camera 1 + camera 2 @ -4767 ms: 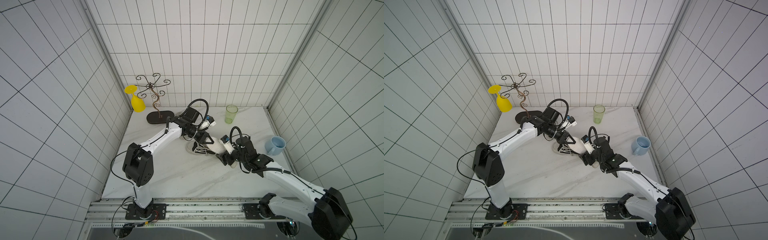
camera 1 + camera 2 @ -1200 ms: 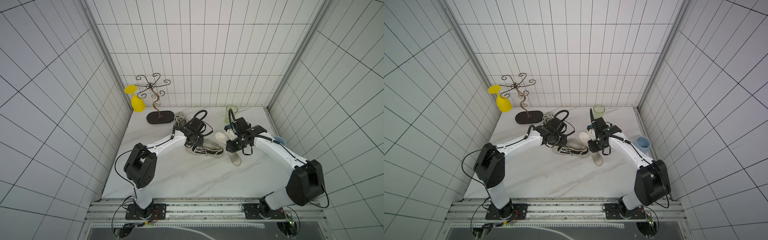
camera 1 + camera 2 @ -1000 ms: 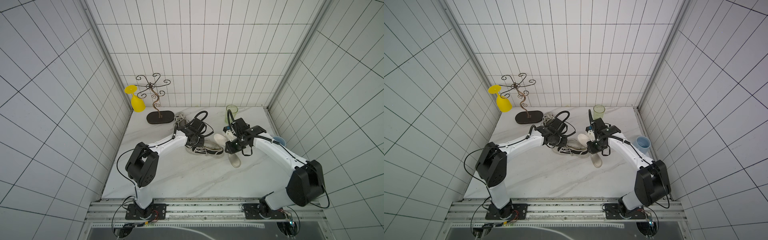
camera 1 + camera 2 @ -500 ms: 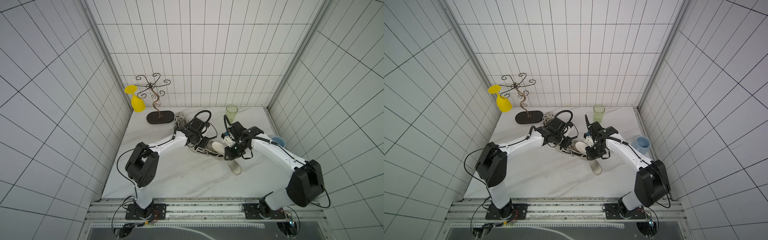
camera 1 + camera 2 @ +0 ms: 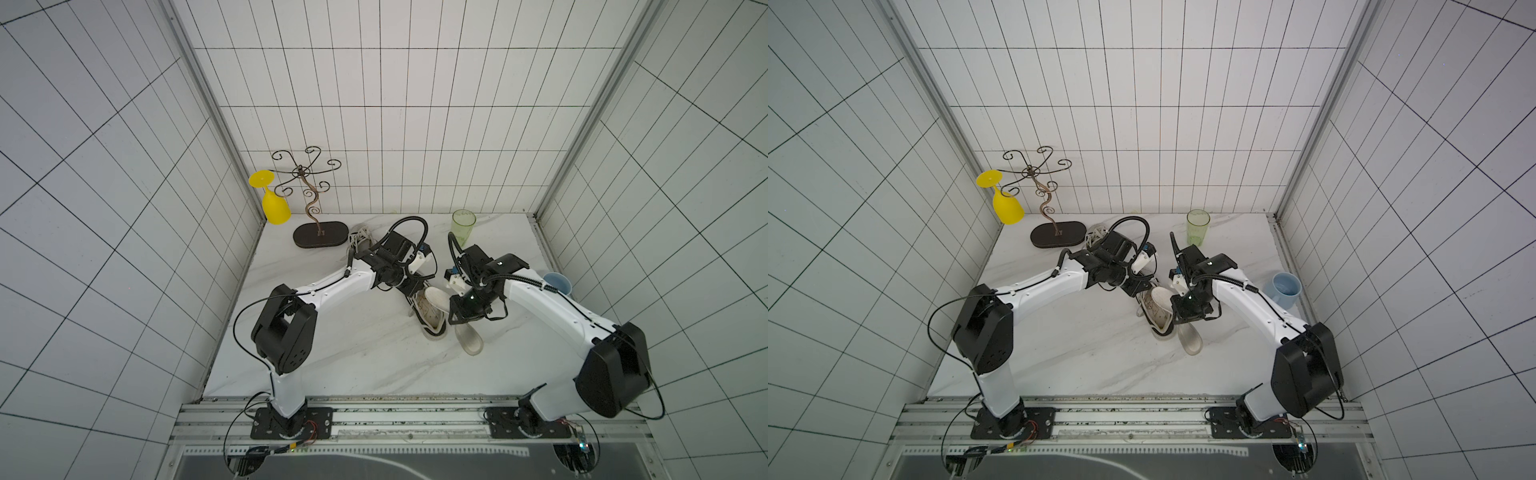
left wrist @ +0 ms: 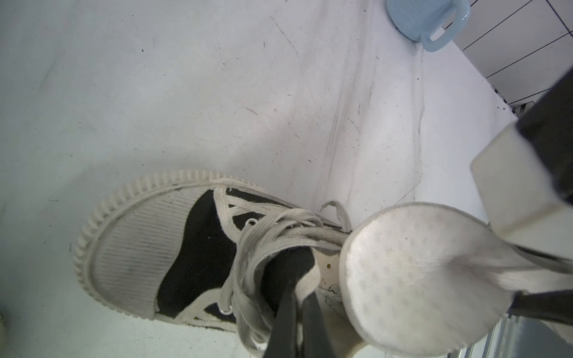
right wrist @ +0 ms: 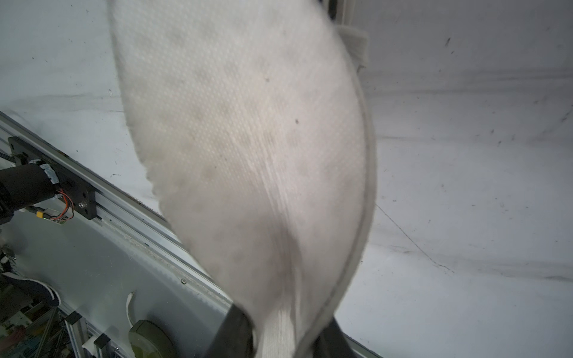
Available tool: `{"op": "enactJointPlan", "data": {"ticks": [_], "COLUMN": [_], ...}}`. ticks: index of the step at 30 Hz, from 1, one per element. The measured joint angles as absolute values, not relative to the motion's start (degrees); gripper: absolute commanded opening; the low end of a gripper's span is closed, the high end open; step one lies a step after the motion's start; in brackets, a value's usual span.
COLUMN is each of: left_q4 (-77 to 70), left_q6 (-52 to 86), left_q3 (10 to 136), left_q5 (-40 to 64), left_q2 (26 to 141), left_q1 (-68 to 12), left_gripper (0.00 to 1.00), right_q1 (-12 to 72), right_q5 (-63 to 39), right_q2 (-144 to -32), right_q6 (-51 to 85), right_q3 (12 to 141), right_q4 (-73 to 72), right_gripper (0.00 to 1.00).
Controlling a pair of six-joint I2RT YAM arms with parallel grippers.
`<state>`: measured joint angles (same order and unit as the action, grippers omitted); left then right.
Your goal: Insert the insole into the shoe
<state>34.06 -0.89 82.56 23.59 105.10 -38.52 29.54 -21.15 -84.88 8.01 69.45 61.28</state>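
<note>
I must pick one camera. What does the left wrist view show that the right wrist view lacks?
Only left wrist: the shoe with its ribbed toe cap, the blue mug, the left gripper shut on the shoe's edge. Only right wrist: a black bracket with red wires. Both: the aluminium rail, the insole, the right gripper shut on it, the white table.
</note>
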Motion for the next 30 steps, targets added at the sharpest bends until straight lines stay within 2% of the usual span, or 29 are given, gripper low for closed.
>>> {"op": "enactJointPlan", "data": {"ticks": [13, 21, 30], "left_q4": [34.54, 35.86, 37.58], "left_q6": [3.18, 11.07, 12.47], "left_q3": [83.35, 83.72, 83.77], "left_q5": [25.23, 26.09, 26.22], "left_q2": [105.84, 105.84, 105.71], "left_q1": [-38.52, -38.52, -38.52], "left_gripper": [0.00, 0.00, 0.00], "right_q1": [31.29, 31.44, 33.12], "right_q5": [-22.63, -22.46, -21.56], "right_q2": [-87.02, -91.81, -95.70], "right_q6": [13.52, 15.59, 15.68], "right_q3": [66.24, 66.48, 72.44], "right_q4": [59.81, 59.00, 60.80], "right_gripper": [0.28, 0.28, 0.28]}}
